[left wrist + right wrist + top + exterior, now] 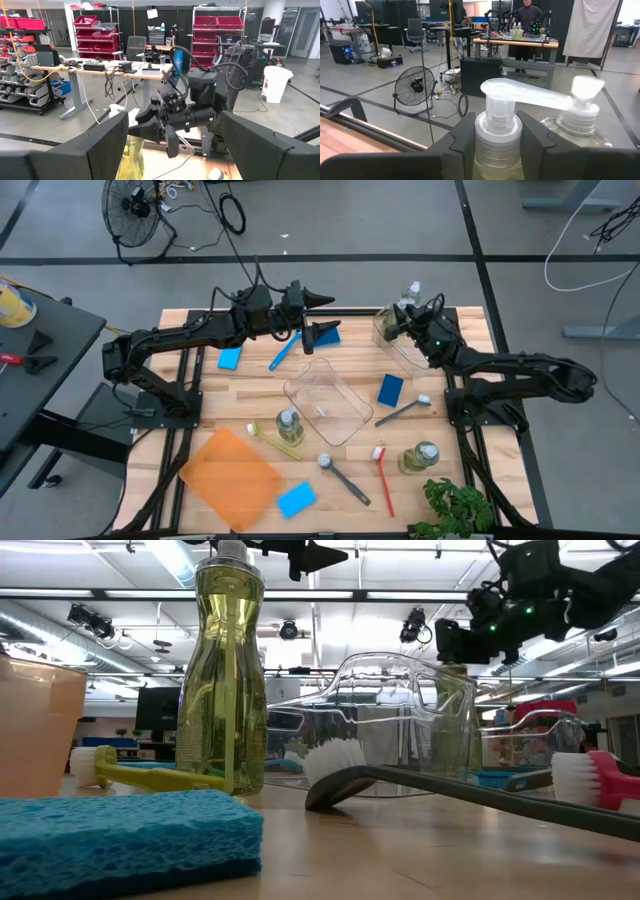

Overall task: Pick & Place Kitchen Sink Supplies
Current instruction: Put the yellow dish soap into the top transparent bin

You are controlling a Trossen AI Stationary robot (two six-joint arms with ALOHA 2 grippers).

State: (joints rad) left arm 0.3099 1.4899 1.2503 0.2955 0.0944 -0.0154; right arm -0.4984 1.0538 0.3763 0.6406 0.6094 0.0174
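**Two arms at the far edge, one bottle pinched by its neck**

Two tools worked at the far side of the tabletop (250,405). The right tool (496,131) was pressed against the neck of a soap bottle (497,127), just beneath its pump cap; a grasp at the neck kept the bottle upright and the nozzle clear of the fingers. In the high view this bottle sat at the far right tub (392,330), and a second pump bottle (580,112) stood just beside it, so the tub appeared to serve as the collecting point.

The left tool (318,315) hovered above the far centre, fingers spread and holding nothing, probably waiting clear of the right arm's work.

Supplies not yet collected lay across the tabletop: blue sponges (390,389), a blue brush (284,351), a red brush (383,476), a grey brush (404,410), further bottles (288,423), a second tub (328,400) at centre and an orange tray (232,477) near left.

No brand, label or writing could be read on any item.
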